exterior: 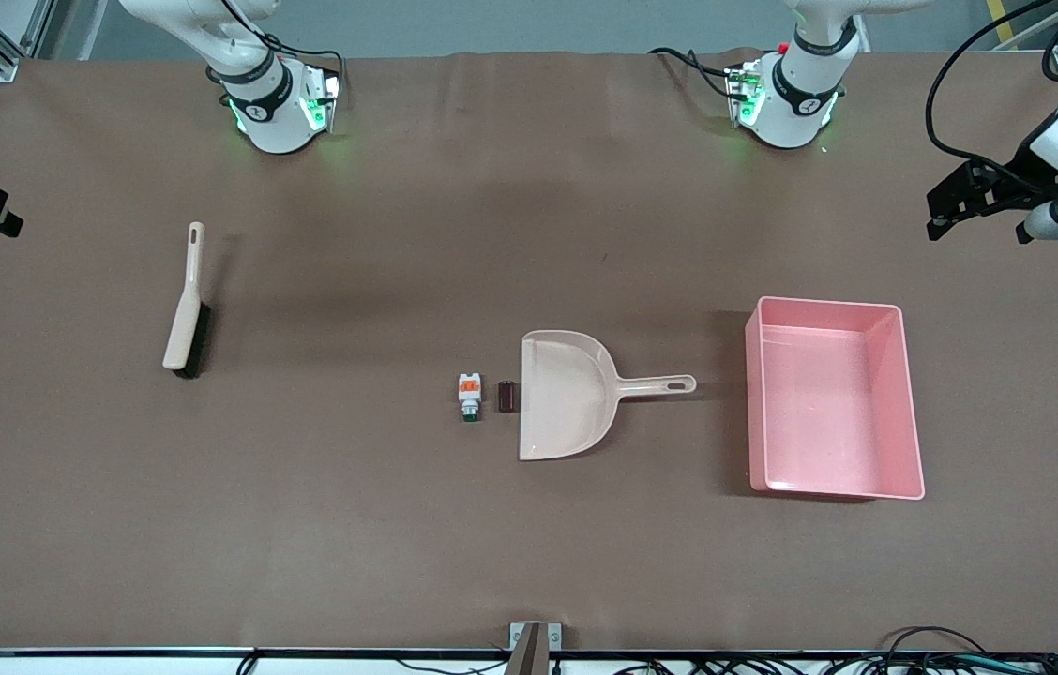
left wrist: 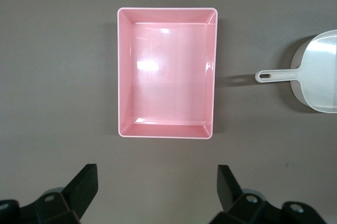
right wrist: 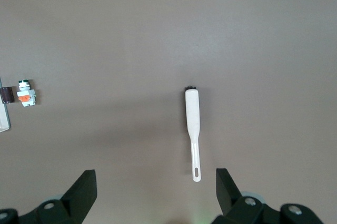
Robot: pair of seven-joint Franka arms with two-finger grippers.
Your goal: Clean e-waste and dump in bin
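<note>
White part (exterior: 469,397) with orange sections and green tip lies beside dark cylinder (exterior: 507,396), just off the dustpan (exterior: 563,395) mouth. Pink bin (exterior: 908,394) sits toward the left arm's end. Left gripper (left wrist: 157,187) and right gripper (right wrist: 156,190) both hang spread, holding nothing.

Taking twelve o'clock as toward the arms' bases, the dustpan (exterior: 566,398) lies near the middle of the bench (exterior: 304,544), its handle pointing to three o'clock. The cylinder (exterior: 507,396) lies just beside its mouth at nine o'clock. The small component (exterior: 469,397) is next at nine o'clock, not touching. The bin (exterior: 827,305) stands at the dustpan's three o'clock. The brush (exterior: 185,314) lies well apart at ten o'clock.
</note>
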